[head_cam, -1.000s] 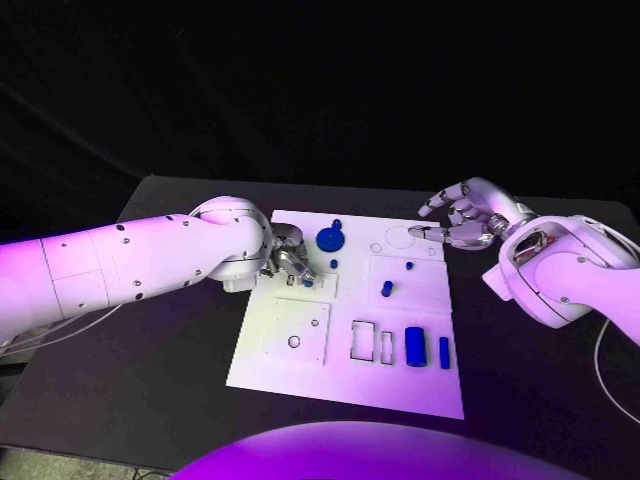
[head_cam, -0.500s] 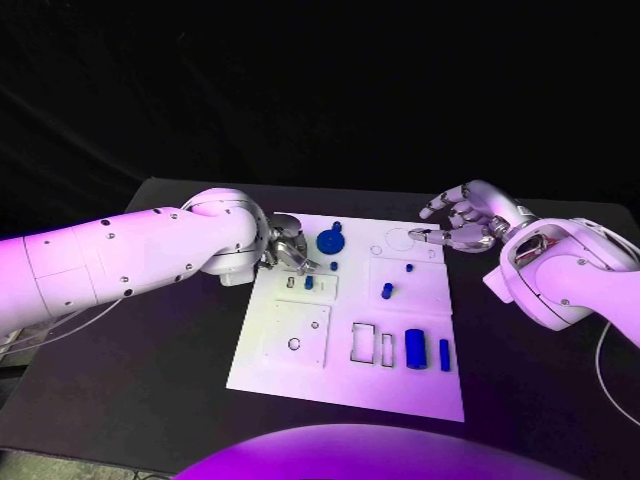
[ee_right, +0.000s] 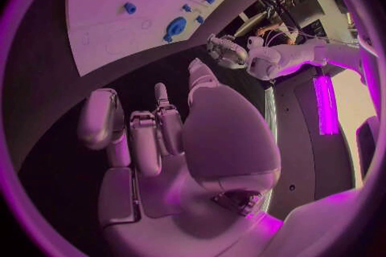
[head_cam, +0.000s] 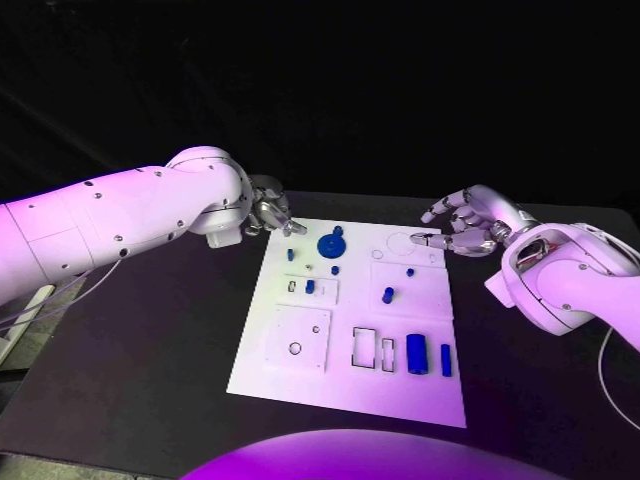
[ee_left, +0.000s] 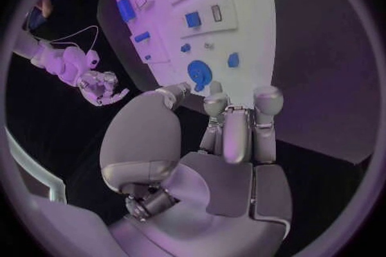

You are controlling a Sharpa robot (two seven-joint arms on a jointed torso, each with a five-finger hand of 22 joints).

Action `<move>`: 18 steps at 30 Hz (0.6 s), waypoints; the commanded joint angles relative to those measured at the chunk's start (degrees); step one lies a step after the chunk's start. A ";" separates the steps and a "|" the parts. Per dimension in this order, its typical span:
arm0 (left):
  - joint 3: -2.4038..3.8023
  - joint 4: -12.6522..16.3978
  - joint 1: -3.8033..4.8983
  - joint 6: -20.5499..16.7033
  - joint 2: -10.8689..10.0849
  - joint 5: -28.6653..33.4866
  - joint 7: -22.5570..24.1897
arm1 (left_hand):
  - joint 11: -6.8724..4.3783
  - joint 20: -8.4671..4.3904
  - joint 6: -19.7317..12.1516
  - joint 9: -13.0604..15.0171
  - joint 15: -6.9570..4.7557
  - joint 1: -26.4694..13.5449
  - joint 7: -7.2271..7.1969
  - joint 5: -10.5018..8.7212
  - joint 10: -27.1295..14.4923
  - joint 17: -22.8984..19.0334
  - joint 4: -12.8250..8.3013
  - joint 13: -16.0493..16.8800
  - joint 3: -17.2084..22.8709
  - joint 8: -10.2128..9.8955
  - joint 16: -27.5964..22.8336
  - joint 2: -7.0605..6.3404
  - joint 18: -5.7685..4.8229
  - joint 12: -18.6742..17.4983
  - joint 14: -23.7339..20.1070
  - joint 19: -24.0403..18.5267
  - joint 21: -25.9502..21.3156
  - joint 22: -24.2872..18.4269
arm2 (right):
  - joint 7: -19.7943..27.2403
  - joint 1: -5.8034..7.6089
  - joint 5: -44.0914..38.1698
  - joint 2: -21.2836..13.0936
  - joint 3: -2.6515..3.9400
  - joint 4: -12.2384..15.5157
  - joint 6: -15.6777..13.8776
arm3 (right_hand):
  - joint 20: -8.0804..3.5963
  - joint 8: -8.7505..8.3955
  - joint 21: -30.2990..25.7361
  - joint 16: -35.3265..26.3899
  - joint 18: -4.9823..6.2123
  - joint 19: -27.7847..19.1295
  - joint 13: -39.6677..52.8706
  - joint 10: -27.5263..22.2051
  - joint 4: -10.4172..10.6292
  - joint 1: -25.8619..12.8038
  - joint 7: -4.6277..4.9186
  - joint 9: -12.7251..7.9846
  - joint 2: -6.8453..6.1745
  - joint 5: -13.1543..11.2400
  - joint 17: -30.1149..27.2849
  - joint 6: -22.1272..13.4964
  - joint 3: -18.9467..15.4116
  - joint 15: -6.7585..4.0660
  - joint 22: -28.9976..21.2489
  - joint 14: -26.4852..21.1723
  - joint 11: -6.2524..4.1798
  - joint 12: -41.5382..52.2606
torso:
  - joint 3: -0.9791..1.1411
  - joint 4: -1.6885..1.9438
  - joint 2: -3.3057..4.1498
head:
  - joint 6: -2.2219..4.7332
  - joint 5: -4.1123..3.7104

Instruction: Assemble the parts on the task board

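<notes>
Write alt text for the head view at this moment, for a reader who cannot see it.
A white task board lies on a black table with small blue parts on it, among them a round blue disc near its far edge. The left hand hovers at the board's far left corner and the right hand at its far right corner; neither holds anything.

Head camera looks down; wrist cameras behind hands; all share task board (head_cam: 349,330).

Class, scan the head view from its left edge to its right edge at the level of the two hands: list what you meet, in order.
Left arm → left hand → round blue part on the task board → right hand → right arm.
</notes>
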 commanded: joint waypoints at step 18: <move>-2.96 -11.83 -0.12 7.41 6.97 0.36 0.65 | 0.10 0.73 1.29 -1.32 0.55 -2.13 -0.03 0.03 -0.36 -0.12 0.10 0.13 -3.62 -0.85 -0.17 0.85 -0.37 0.38 1.20 -0.12 -0.19 0.21 | 0.26 -0.03 -0.51 0.13 0.00 0.14 0.00 | -0.21 0.27 -0.34 -0.36 0.93 -0.02 3.84 -0.37 -0.01 -0.51 -0.02 -0.06 0.09 0.26 6.73 -0.33 -0.46 -0.09 0.00 4.28 -0.09 -0.25 | -0.17 -0.04 0.14 | -0.26 0.12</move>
